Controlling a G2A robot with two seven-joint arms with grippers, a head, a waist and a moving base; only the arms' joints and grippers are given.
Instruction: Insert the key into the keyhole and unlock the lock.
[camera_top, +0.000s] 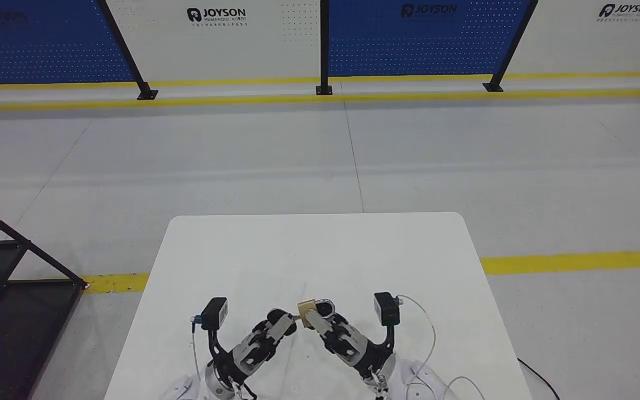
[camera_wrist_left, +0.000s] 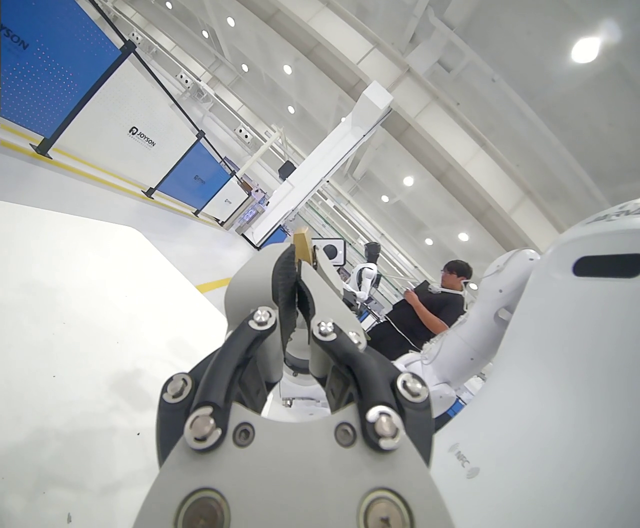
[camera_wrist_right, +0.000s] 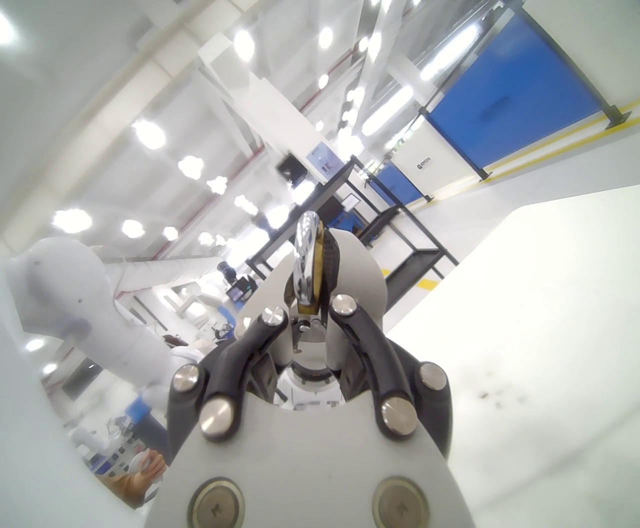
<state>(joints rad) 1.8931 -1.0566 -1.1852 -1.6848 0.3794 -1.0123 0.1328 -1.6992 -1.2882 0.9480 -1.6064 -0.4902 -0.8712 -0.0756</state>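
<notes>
Key (camera_wrist_left: 301, 244), just one, small and gold, sits pinched tight in the left gripper (camera_wrist_left: 301, 264), tip poking out. One lock (camera_wrist_right: 306, 255) sits pinched tight in the right gripper (camera_wrist_right: 313, 265), silver loop toward its camera. That makes two grippers. From above, both meet over the one table (camera_top: 320, 250) by its near edge, with wide white top beyond. Whether key touches lock, I cannot tell.
</notes>
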